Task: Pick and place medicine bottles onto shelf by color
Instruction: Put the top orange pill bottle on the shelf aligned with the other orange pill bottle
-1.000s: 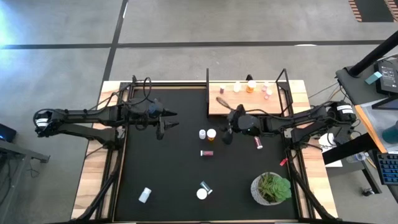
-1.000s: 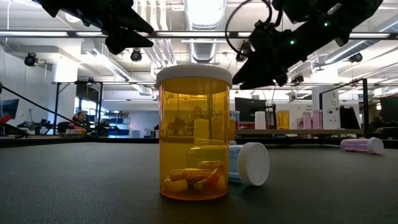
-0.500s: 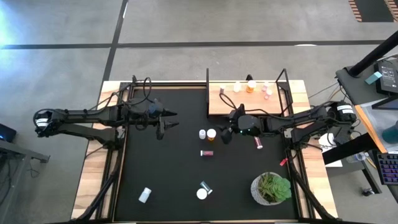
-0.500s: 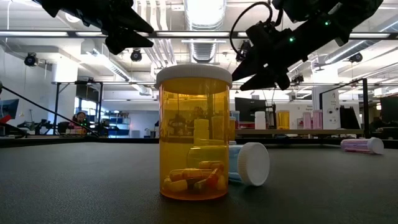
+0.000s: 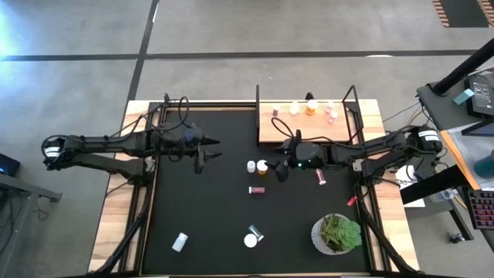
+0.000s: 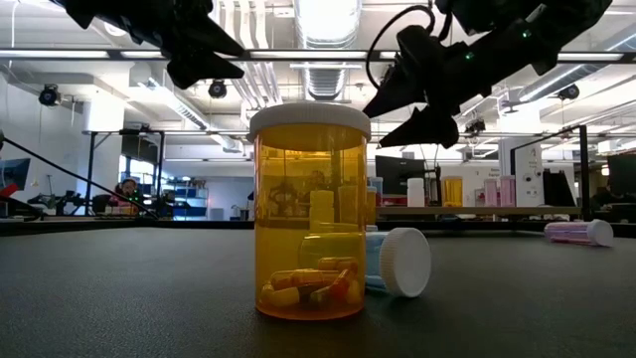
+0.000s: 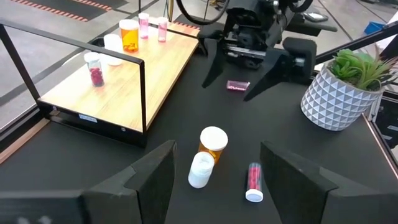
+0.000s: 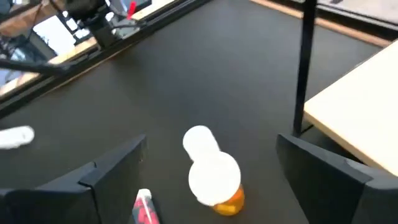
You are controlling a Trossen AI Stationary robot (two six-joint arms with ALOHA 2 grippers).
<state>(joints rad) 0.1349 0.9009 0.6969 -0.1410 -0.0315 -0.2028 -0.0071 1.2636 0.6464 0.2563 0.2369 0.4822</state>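
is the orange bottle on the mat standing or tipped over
Standing. The orange bottle sits upright on its base with its white cap on top and pills at the bottom; the white bottle beside it stands upright too.

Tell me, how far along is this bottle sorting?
Several bottles already stand on the shelf. The right end effector hangs open above the orange bottle, holding nothing. Other bottles on the mat are left.

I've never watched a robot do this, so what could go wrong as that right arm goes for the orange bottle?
The right gripper hovers open over the orange bottle. A white bottle stands right against it, so the jaws might bump it and knock it over. The orange bottle stands upright, so an off-centre grip could tip it. A red bottle lies nearby, in the way of anything that rolls.
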